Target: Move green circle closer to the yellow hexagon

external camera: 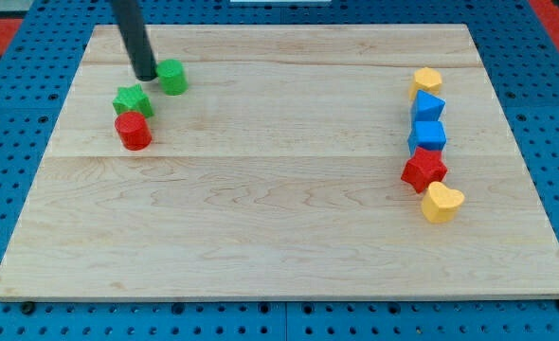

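Landmark: wooden board (279,218), pale, lying on a blue pegboard surface (5,142); all places below are given relative to the board.

Rod: dark, straight, entering from the view's top over the board's upper-left part; its upper length is cut off by the frame edge.

My tip (145,77): near the board's upper-left corner, touching or just beside the left side of the green circle; whether there is real contact is hard to make out.

Pincer state: there is no pincer on this arm, only the bare rod, so nothing is clenched, released or grasped.

Green circle (172,77): upper-left part of the board, just to the view's right of my tip.

Green star (132,99): upper-left part of the board, below and left of the green circle; shape only roughly legible.

Red cylinder (134,131): left part of the board, touching the green star's lower edge.

Yellow hexagon (427,80): upper-right part of the board, top of a column of five blocks, well apart from the green circle.

Blue triangle-like block (429,105): right part of the board, just under the yellow hexagon; outline unclear.

Blue cube (428,134): right part of the board, third in the column.

Red star (423,169): right part of the board, fourth in the column.

Yellow heart (441,202): right part of the board, bottom of the column, touching the red star.
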You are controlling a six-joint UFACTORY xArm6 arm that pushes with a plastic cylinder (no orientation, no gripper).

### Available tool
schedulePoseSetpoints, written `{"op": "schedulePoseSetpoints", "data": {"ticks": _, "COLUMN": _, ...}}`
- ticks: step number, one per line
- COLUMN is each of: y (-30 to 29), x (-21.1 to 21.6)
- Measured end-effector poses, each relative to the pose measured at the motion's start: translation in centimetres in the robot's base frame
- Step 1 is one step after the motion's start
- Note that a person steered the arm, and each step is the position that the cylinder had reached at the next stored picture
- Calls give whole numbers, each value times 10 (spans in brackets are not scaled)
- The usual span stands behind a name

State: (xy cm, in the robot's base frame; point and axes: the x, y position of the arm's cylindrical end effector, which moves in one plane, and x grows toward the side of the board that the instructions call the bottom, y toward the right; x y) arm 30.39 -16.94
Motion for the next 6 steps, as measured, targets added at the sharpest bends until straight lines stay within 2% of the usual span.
{"op": "schedulePoseSetpoints", "data": {"ticks": 4, "y": 174, "x": 13}}
{"op": "schedulePoseSetpoints", "data": {"ticks": 5, "y": 163, "x": 43}}
{"op": "schedulePoseSetpoints", "data": {"ticks": 6, "y": 171, "x": 41}}
